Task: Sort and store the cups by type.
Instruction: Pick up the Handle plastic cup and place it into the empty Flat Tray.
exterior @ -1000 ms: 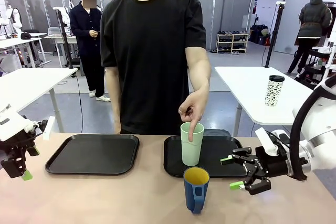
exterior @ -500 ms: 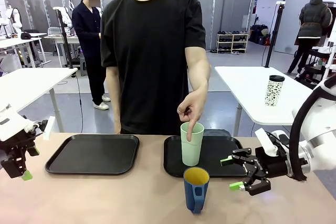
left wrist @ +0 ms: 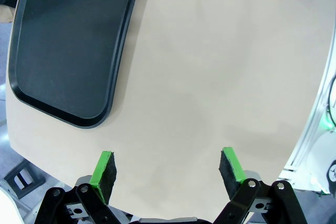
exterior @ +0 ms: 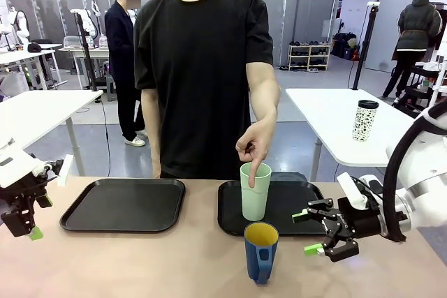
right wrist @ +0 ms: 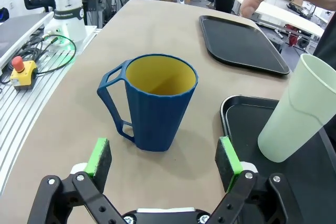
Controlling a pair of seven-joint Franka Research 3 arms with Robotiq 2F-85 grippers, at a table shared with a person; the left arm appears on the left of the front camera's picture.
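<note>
My right hand (exterior: 306,232) is hovering wide open, facing the blue mug (exterior: 260,250). My left hand (left wrist: 167,167) is hanging open too.

Right gripper (exterior: 307,232) edges slightly lower and closer to the blue mug (exterior: 260,250), background person (exterior: 129,61) now farther right than a second ago.

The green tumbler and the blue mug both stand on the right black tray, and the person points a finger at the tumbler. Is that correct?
Not quite. The front view shows the blue mug on the table, in front of the right black tray. The green tumbler does stand on that tray, and the person's finger points at it.
</note>
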